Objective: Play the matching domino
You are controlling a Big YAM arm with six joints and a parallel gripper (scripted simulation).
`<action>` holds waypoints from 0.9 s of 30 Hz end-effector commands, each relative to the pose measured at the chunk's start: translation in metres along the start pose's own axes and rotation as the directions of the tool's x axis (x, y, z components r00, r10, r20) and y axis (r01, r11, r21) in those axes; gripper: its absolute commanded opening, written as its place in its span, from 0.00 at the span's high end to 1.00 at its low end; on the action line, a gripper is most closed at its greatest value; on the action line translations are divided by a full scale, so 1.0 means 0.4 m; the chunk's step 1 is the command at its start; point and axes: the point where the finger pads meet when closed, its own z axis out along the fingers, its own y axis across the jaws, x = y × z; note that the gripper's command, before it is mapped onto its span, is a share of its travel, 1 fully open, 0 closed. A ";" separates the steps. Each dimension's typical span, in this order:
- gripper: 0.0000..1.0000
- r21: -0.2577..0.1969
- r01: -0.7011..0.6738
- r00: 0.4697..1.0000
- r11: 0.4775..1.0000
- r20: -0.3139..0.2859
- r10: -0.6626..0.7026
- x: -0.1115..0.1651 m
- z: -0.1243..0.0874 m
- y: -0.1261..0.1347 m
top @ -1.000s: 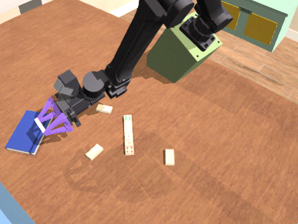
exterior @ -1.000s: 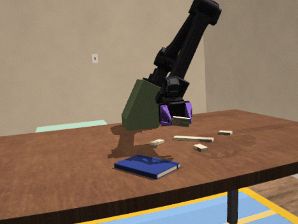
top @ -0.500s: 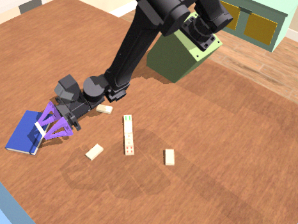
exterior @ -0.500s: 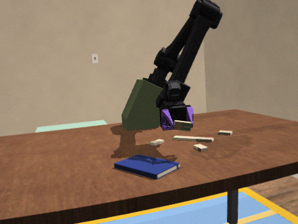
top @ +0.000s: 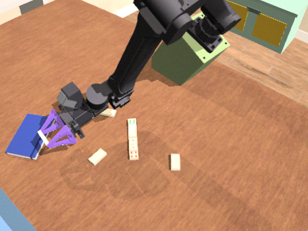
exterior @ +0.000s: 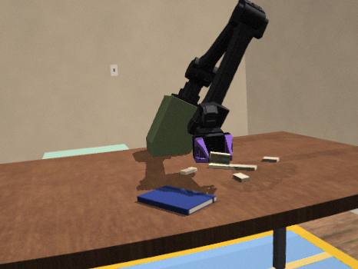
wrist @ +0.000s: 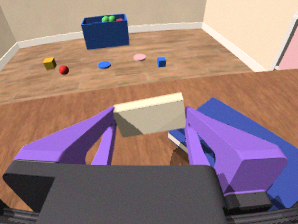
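Observation:
My gripper with purple fingers is shut on a cream domino and holds it above the table, beside the blue book. The held domino also shows in the exterior view and as a white strip between the fingers. The line of face-up dominoes lies flat mid-table, with green marks at its far end and red pips at its near end. Three face-down dominoes lie on the table: one near the wrist, one left of the line, one right of it.
A green box stands behind the arm at the back of the table. The blue book also shows in the exterior view, lying flat near the table's front edge. A green cabinet stands off the table.

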 end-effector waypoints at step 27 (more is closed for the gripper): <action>0.52 -0.015 -0.001 1.000 1.000 0.008 0.001 0.115 0.019 0.016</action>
